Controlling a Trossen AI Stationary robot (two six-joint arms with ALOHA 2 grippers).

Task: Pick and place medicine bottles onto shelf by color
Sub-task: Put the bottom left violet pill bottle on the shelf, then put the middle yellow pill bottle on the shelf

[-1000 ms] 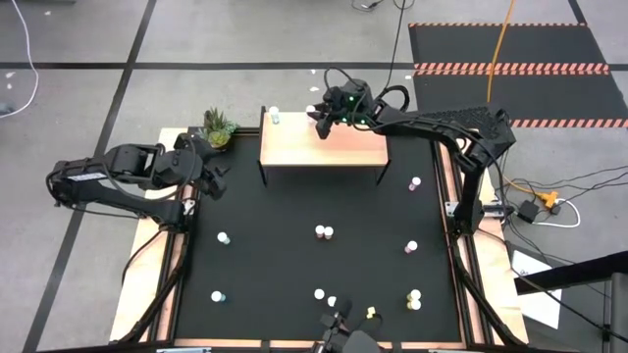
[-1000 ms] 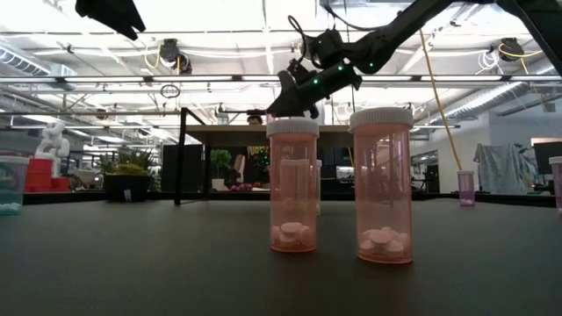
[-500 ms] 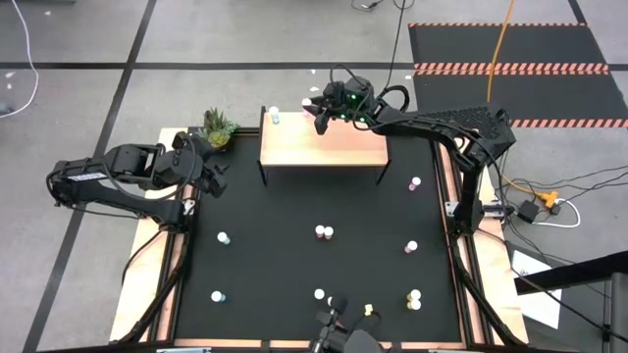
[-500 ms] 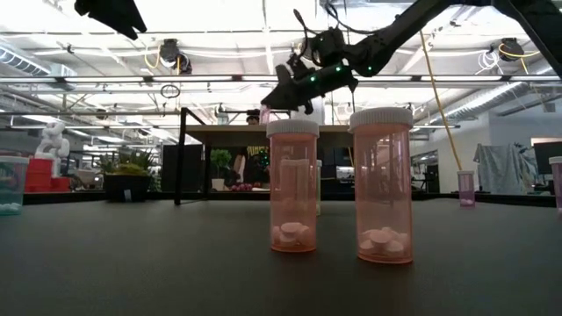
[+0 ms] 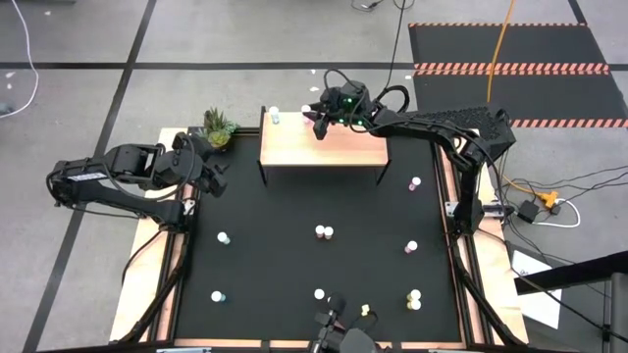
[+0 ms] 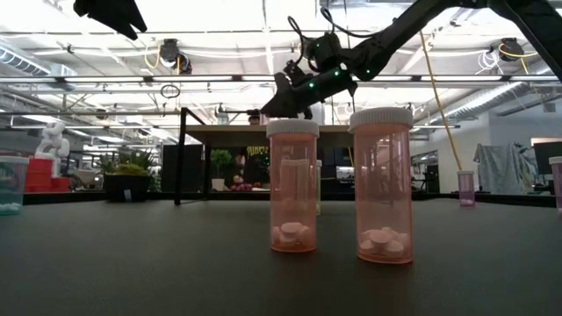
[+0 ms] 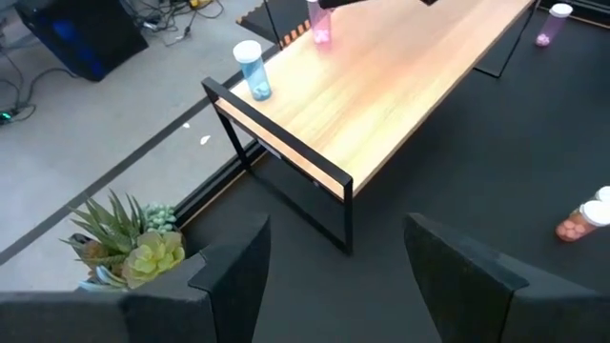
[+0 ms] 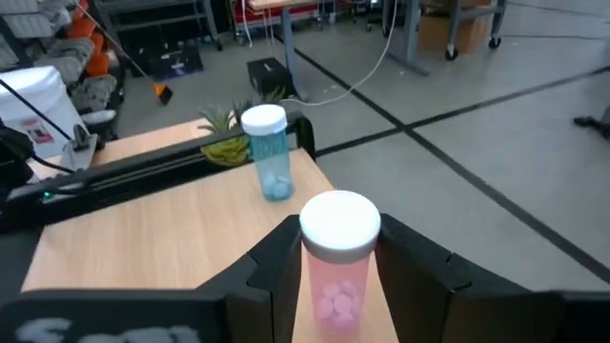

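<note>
Right wrist view: pink bottle (image 8: 338, 262) stands between right claw (image 8: 335, 272) fingers.

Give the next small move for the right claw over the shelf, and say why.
Probably lower slightly and open. The right claw is shut on the pink bottle, upright over the shelf near its far edge, apart from the blue bottle. Whether its base touches the board cannot be seen.
</note>
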